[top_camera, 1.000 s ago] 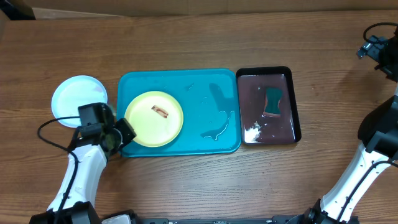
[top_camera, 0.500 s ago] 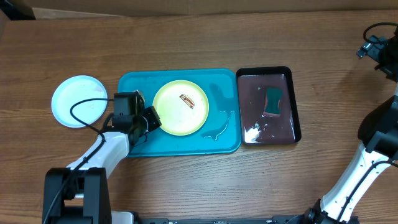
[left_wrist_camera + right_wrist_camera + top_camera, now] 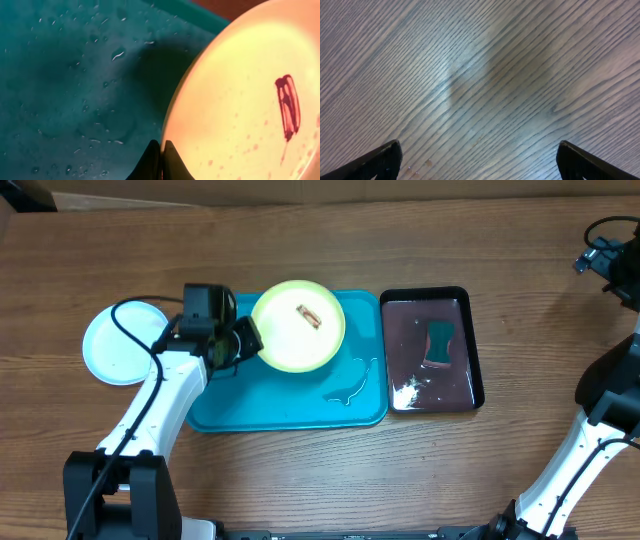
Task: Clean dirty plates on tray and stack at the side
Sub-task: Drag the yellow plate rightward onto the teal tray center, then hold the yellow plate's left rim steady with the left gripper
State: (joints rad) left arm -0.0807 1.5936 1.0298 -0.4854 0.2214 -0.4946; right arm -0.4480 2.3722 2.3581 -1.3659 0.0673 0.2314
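the left claw is clamping the left rim of the yellow-green plate, its two fingers pressing together on the edge. the plate is hanging over the far part of the blue tray, overlapping the tray's far rim and casting a shadow on it. a brown-red smear is showing on its face. water drops are lying on the tray. the white plate is resting on the wooden surface just left of the tray. the right claw is hanging wide open over bare wood.
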